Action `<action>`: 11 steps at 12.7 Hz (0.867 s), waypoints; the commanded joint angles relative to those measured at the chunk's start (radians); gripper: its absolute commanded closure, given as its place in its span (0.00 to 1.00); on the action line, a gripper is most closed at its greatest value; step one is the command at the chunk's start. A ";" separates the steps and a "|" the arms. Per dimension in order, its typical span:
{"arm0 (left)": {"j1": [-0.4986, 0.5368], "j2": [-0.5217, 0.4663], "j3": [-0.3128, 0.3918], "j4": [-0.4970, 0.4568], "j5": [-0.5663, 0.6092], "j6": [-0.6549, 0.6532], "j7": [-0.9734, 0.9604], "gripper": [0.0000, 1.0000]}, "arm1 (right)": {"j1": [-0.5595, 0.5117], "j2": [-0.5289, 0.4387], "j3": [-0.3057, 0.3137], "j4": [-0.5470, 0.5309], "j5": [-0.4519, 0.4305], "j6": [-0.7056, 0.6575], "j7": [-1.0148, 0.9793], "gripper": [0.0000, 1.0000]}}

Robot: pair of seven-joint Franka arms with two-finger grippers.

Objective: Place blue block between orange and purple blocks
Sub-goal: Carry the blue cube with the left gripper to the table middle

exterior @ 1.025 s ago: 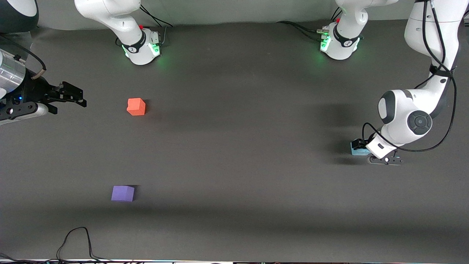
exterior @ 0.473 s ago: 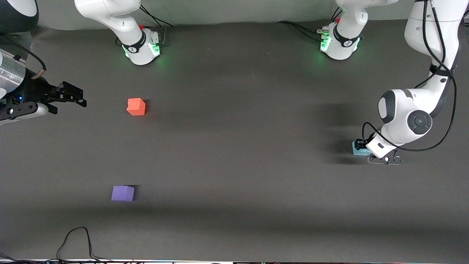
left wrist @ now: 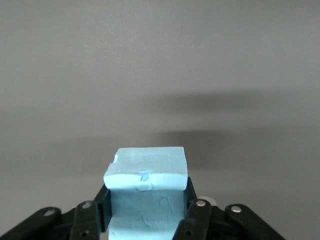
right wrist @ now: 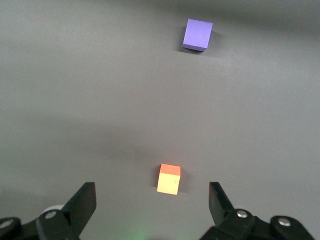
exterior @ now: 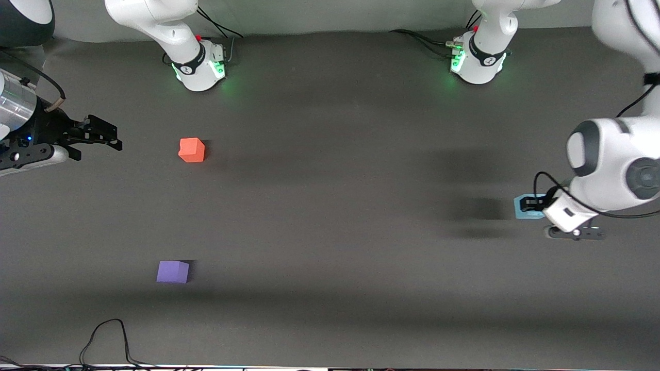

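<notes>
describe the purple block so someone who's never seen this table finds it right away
Start at the right arm's end of the dark table, where two small cubes sit apart. The purple block is the one nearer the front camera, with the orange block farther back. It's violet with plain matte faces, and nothing touches it.

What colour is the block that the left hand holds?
Light sky blue; the blue block in the left hand shows best in the left wrist view.

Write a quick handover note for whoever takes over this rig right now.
Left hand: shut on the small matte sky-blue foam cube, lifted over the left arm's end of the table.
Right hand: open, waiting at the right arm's end.
Orange-red matte cube and violet-purple matte cube: apart, the purple one nearer the front camera.
Done: pickup. Left: carry it across, set it between them.
</notes>
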 commanded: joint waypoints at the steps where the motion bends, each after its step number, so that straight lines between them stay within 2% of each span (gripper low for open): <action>1: -0.097 0.013 -0.028 0.152 -0.004 -0.160 -0.200 0.44 | 0.004 0.003 -0.006 0.008 0.015 -0.014 -0.007 0.00; 5: -0.303 0.036 -0.091 0.228 -0.005 -0.145 -0.570 0.44 | 0.004 0.002 -0.006 0.008 0.015 -0.014 -0.007 0.00; 8: -0.505 0.140 -0.102 0.295 0.005 -0.037 -0.848 0.44 | 0.006 0.003 -0.006 0.007 0.015 -0.014 -0.007 0.00; 11: -0.691 0.319 -0.097 0.425 0.093 0.048 -1.031 0.44 | 0.004 0.007 -0.006 0.007 0.015 -0.014 -0.007 0.00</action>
